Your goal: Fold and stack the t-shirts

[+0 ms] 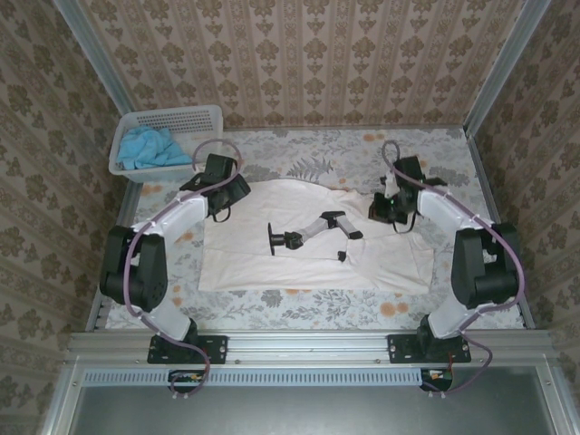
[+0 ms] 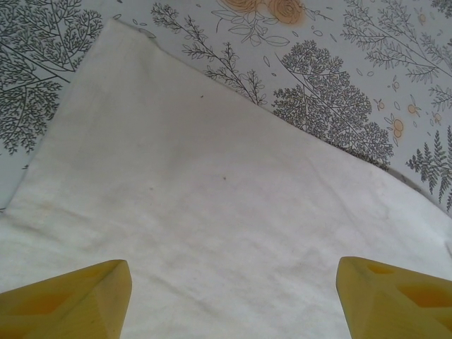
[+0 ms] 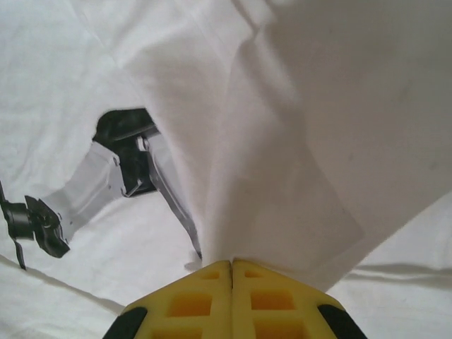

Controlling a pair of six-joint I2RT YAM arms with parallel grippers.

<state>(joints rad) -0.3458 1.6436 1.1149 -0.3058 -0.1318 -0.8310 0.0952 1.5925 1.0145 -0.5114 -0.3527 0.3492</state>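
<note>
Wallpaper (image 1: pixel 299 54) with a brown floral pattern closes in a small booth on three sides. The table (image 1: pixel 299 304) inside is covered with a pale cloth printed with grey trees and orange flowers. A metal rail (image 1: pixel 308 344) runs along its near edge, where two arms are bolted.

The left tool (image 2: pixel 233 272) has its yellow fingers (image 2: pixel 78 300) spread wide and holds nothing. It hangs over the far left corner of the white shirt (image 1: pixel 272 263), and it does not touch the cloth. In its wrist view the shirt's edge runs diagonally across the flowered cloth.

The right tool (image 3: pixel 232 265) is clamped tight, fingers pressed together on a pinch of the white shirt at its far right side. The cloth rises in a ridge to the fingers.

The white shirt lies spread across the middle of the table between the two arms. A dark print (image 1: pixel 313 231) shows on its centre.

The blue shirt (image 1: pixel 149 147) sits crumpled in a white basket (image 1: pixel 195 118) at the far left corner, well apart from the white shirt.
</note>
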